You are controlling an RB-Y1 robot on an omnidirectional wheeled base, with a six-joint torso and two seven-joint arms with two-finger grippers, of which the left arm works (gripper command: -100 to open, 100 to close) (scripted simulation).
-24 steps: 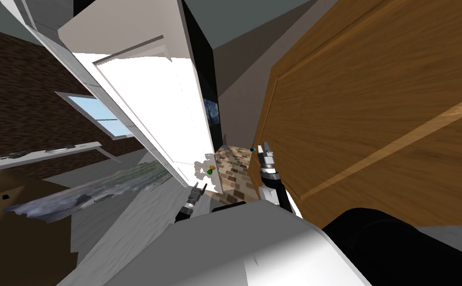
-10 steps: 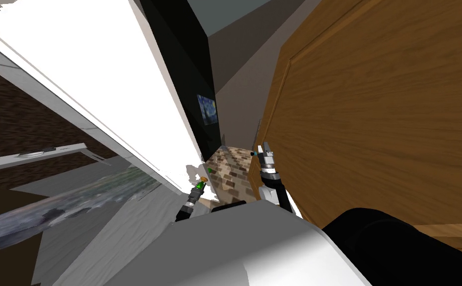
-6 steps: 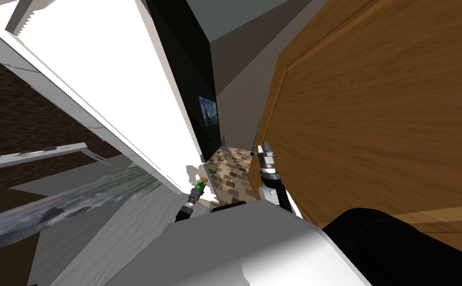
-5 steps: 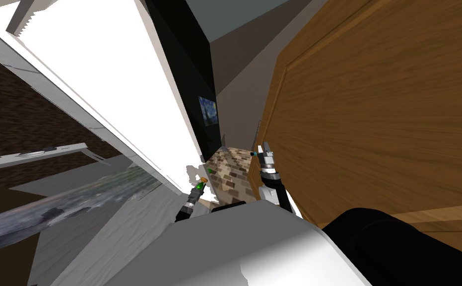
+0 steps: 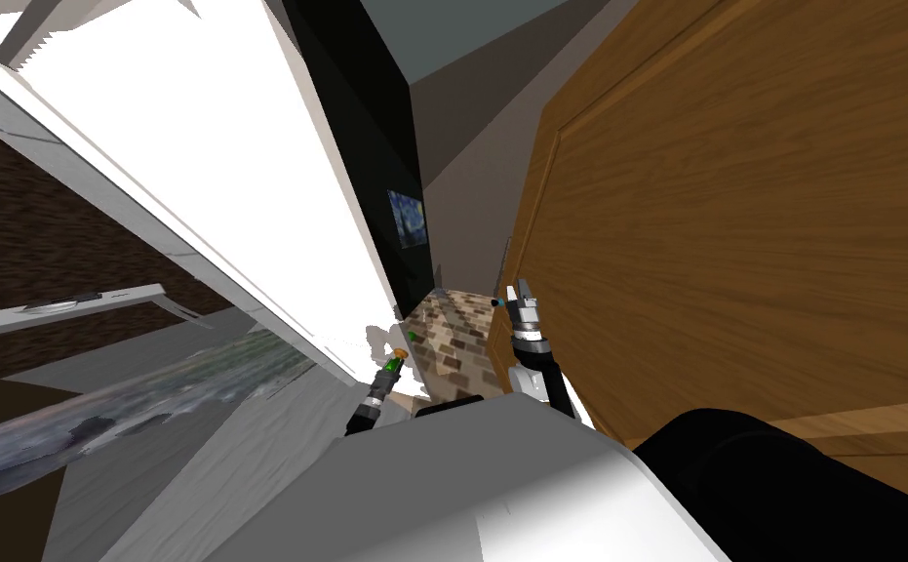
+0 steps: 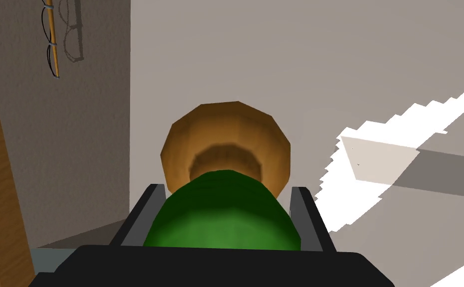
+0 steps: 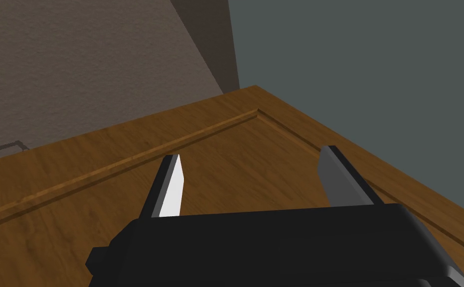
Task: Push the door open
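Left gripper (image 5: 394, 364) clamped on the green knob (image 6: 223, 219) of the white door (image 5: 247, 195).
2.4 s ago its fingers stood empty just short of that knob. I have since moved closer, and the white door now looms larger, with hardly any change over the last half second. The door is plain and sunlit, its knob seated on a round tan rose (image 6: 226, 127). To the right of the white door, the right gripper (image 7: 250, 159) has its fingers apart over a brown wooden door (image 5: 734, 244).

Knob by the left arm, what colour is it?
Green knob; best in the left wrist view.
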